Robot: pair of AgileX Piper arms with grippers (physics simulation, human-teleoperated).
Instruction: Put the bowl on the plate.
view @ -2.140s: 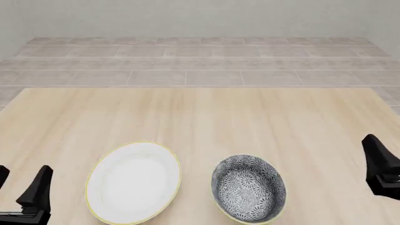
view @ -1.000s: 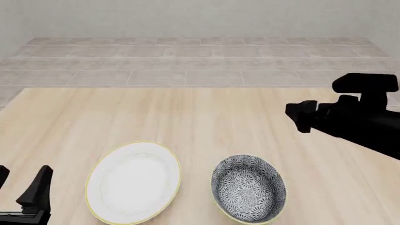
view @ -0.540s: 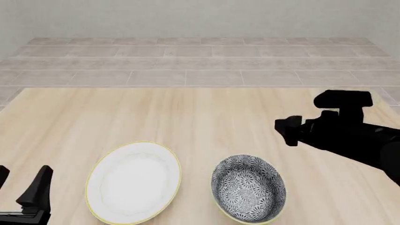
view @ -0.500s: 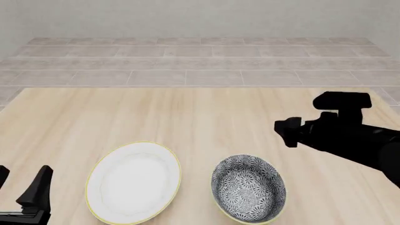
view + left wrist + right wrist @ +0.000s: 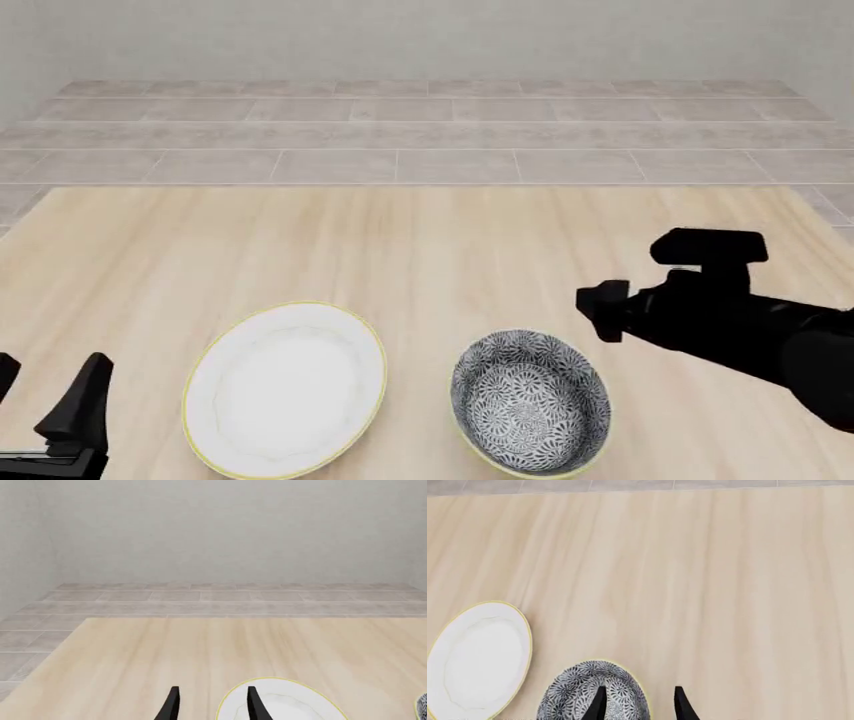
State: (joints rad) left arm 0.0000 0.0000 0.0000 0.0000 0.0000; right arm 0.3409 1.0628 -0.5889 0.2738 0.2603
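The bowl [image 5: 531, 415] sits right of the plate [image 5: 284, 389] on the desk [image 5: 427, 250]. Right tool [image 5: 637, 705] hovers above the bowl's rim, fingers spread; left tool [image 5: 210, 705] likewise spread.

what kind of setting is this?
Likely a simulated tabletop test scene, not a real kitchen: a bare light-wood table holding only a plate and a bowl, grey tiled floor and a blank wall behind.

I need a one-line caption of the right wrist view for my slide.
Open right gripper above the patterned bowl rim; white plate beside it on the wooden table.
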